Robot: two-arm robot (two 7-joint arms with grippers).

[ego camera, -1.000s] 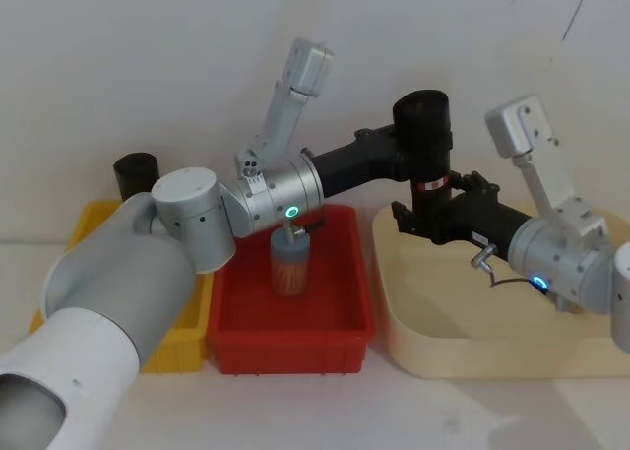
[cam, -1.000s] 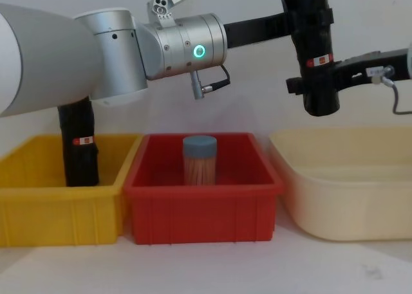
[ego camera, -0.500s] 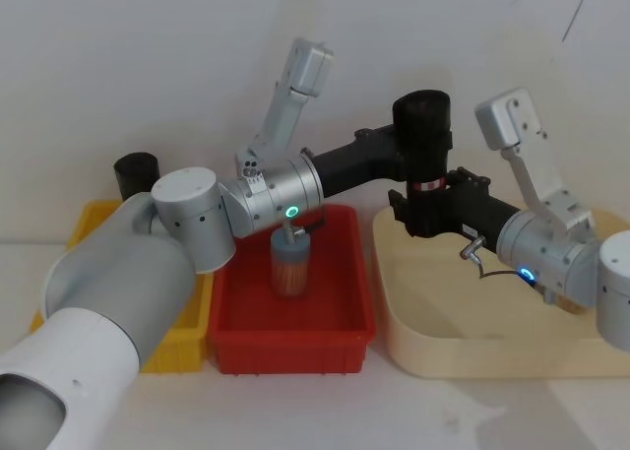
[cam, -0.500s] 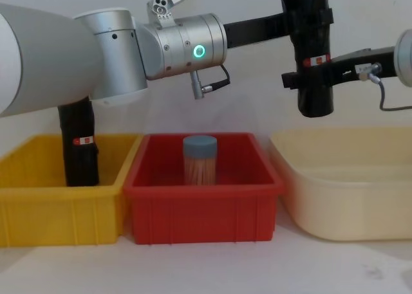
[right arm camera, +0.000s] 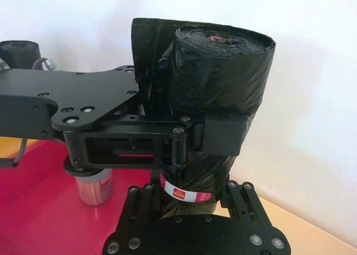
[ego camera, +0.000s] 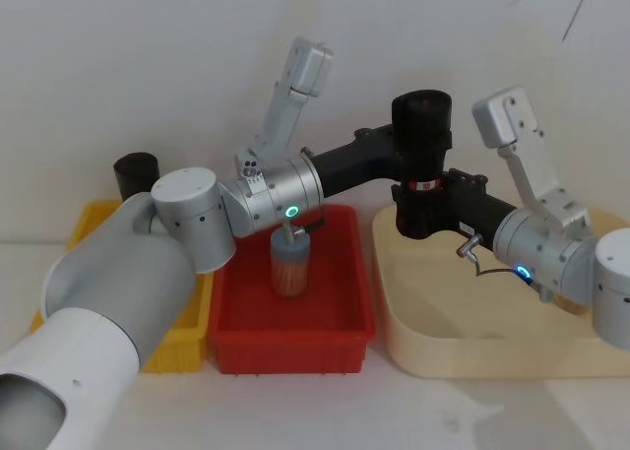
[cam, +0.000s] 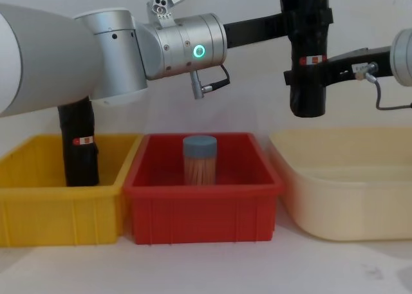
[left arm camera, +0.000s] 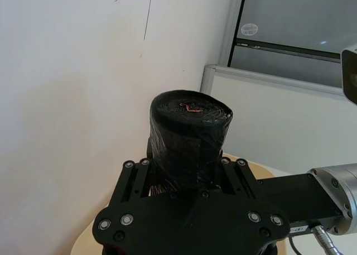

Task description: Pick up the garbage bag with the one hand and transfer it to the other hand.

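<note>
A: Where is the garbage bag point(ego camera: 421, 155)?
B: Upright in the air, above the left part of the beige tub.
A: And the 2 tools?
B: Left tool point(ego camera: 402, 155) clamps its upper part; right tool point(ego camera: 417, 202) clamps just below the label.

A plain white wall point(ego camera: 148, 56) rises behind the pale counter point(cam: 212, 268). On the wall, thin dark cracks point(ego camera: 576, 7) run near an upper corner. A grey-framed window point(left arm camera: 295, 32) adjoins it.
</note>
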